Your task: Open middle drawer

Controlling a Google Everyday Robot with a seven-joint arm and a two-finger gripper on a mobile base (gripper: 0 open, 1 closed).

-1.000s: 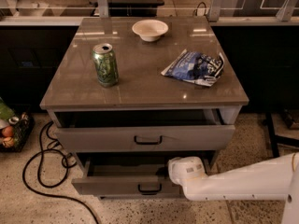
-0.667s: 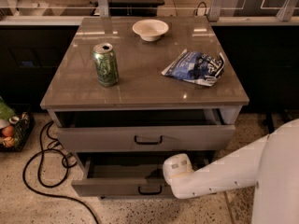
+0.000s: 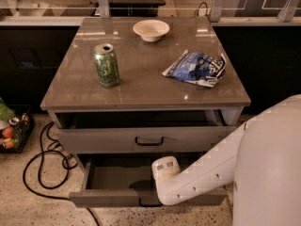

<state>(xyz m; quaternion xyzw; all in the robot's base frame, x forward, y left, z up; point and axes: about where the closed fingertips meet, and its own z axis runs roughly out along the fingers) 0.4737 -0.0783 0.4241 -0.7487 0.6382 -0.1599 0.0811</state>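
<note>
End effector (image 3: 162, 188) sits at middle drawer's (image 3: 108, 197) front; drawer stands pulled out.

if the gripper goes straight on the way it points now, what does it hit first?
Probably the middle drawer. The gripper, at the arm's end over that open drawer's front, points mostly down; depth is unclear.

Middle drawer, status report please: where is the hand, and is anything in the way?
Hand low at middle drawer front, near centre. Drawer pulled well out, grey inside showing. Top drawer above slightly open; nothing seen blocking.
</note>
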